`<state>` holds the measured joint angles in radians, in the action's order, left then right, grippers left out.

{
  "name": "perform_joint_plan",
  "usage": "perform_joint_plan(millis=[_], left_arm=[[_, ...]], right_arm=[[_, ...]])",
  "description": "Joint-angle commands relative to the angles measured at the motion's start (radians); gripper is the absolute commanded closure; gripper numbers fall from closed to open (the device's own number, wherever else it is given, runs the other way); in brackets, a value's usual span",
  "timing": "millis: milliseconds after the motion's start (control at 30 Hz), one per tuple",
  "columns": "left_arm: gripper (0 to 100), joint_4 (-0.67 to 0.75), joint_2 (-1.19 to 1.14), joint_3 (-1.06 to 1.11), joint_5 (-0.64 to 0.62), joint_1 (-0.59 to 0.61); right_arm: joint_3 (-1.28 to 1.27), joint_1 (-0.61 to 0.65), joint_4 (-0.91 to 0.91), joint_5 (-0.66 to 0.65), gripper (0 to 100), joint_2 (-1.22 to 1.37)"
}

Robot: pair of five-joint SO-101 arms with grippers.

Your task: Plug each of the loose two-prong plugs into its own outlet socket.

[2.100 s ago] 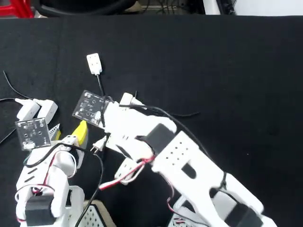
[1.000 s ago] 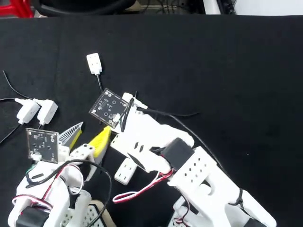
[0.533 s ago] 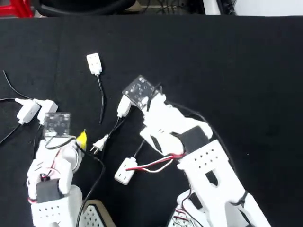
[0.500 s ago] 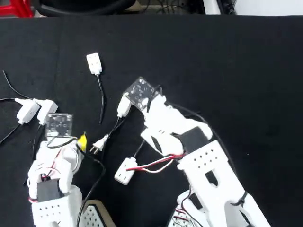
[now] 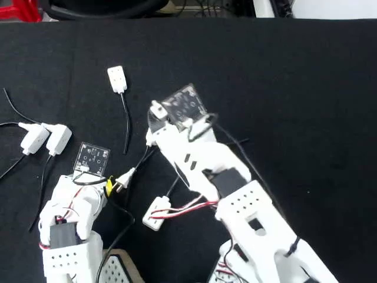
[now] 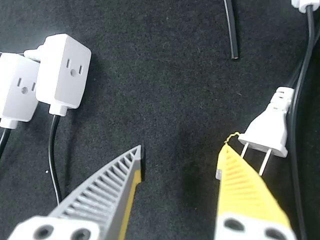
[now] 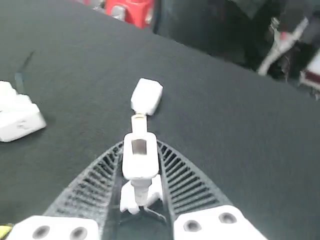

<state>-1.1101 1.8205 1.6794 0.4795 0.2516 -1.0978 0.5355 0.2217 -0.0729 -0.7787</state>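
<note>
Where the left gripper (image 6: 182, 150) hangs low over the black table (image 5: 306, 88), its jaws stand wide apart with nothing between them; the loose two-prong plug (image 6: 267, 131) lies flat on the cloth just outside the yellow finger (image 6: 245, 190), prongs pointing back at that finger's tip; whether prongs and finger touch cannot be told. The plug's black cord runs away past the edge of the left wrist view. A pair of white outlet sockets (image 6: 65, 72) lies side by side, faces up, on the grey finger's side and well apart from the plug; the right-hand one holds a plug. The right gripper (image 7: 140, 147) is clamped on a white plug (image 7: 139, 162), held lengthwise between both fingers; from above the right gripper (image 5: 154, 118) sits near the table's middle. A single outlet socket (image 7: 147, 96) lies beyond the held plug and apart from it. Another outlet socket (image 5: 155, 213) rests beside the right arm's base, unplugged.
</note>
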Motion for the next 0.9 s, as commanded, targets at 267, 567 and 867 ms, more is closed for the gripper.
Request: perform_joint_plan(millis=[267,567,867], left_arm=[[76,0.037,0.003,0.016,0.014,-0.013],[76,0.051,0.002,0.019,0.014,-0.013],[76,0.051,0.002,0.019,0.014,-0.013]], right_arm=[[-0.513,-0.377,-0.227,0.026,98.6,-0.165],[-0.349,-0.411,0.652,0.018,98.3,-0.599],[-0.349,-0.411,0.899,0.020,64.0,-0.862]])
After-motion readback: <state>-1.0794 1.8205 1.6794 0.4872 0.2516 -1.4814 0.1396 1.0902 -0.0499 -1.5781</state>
